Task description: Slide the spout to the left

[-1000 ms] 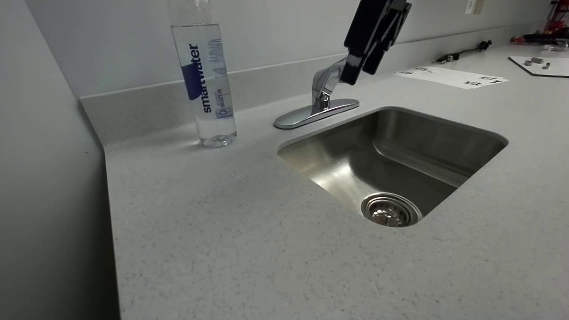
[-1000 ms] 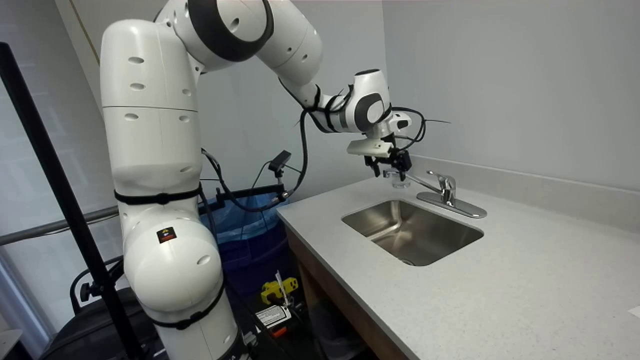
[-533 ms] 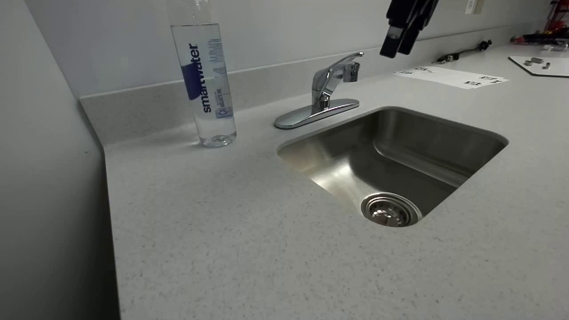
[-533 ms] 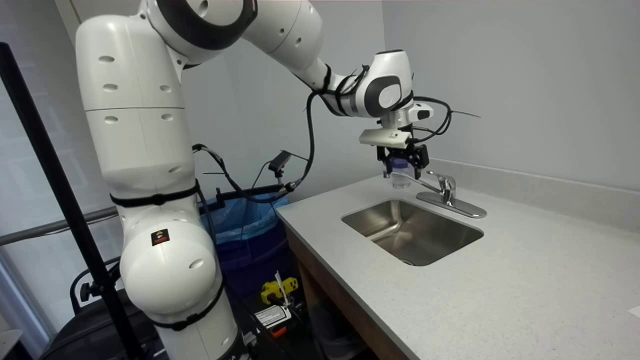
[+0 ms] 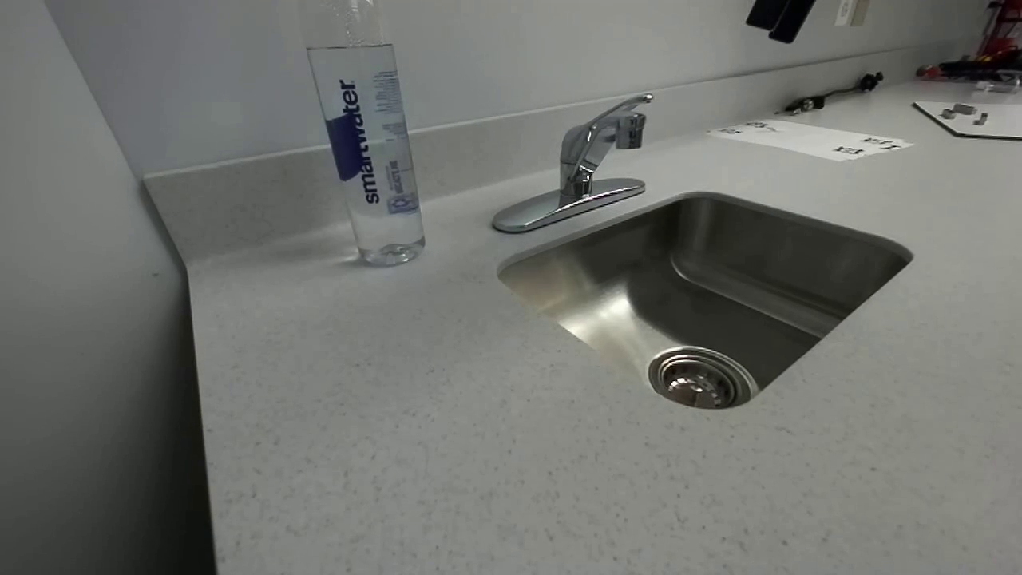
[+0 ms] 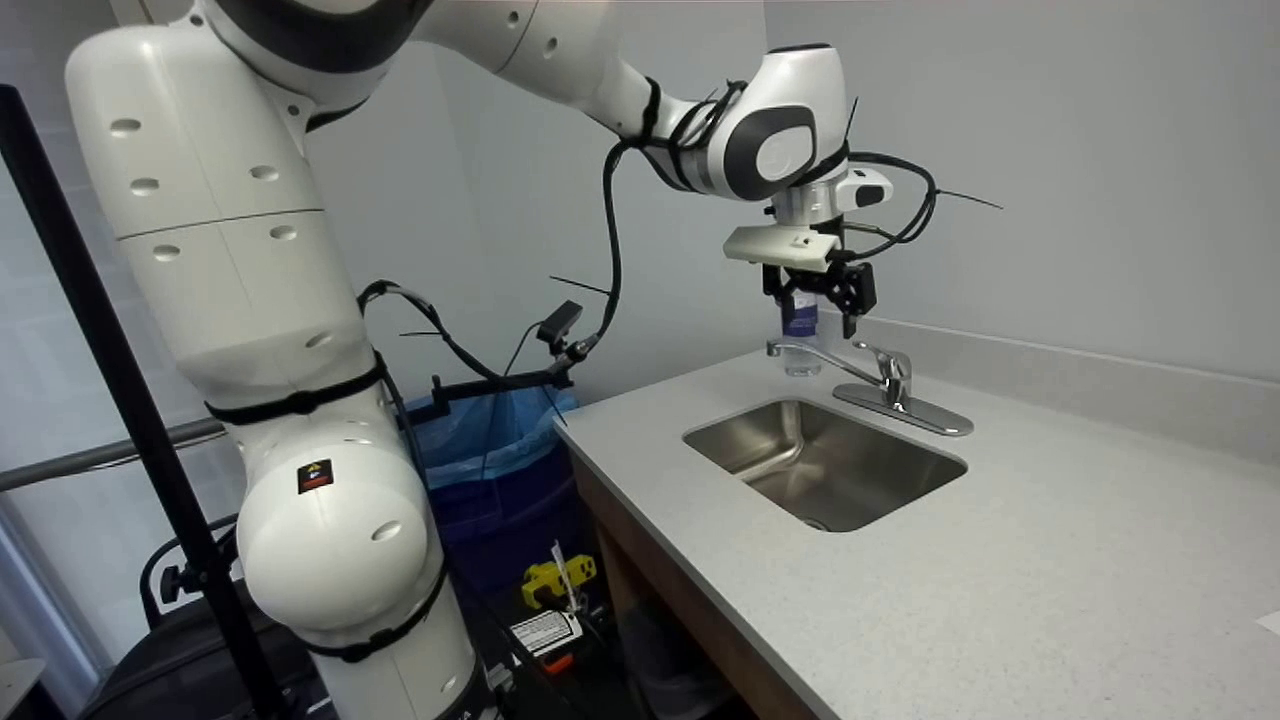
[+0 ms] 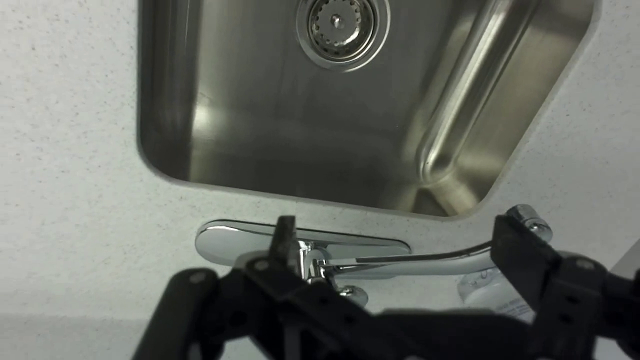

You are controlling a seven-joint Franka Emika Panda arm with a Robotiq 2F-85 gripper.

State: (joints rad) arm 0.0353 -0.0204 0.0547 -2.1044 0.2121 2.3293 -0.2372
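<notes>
Gripper (image 7: 393, 225) is rising above the spout (image 7: 432, 265), fingers (image 7: 522, 260) standing apart, sink (image 7: 300, 160) holding a strainer (image 7: 340, 25), bottle (image 5: 366, 148) holding clear liquid (image 5: 379, 224), its top being cropped in an exterior view.

Counter (image 5: 399, 415) is pale, grey-speckled, with the sink (image 5: 718, 311) cut into it. Water bottle (image 5: 371, 152) upright near the back ledge (image 5: 471, 164); faucet base plate (image 5: 535, 211) flat between ledge and sink. Further along: paper (image 5: 806, 140) with black marks, thin black item (image 5: 840, 92), white board (image 5: 1004, 121) with dark edge.
</notes>
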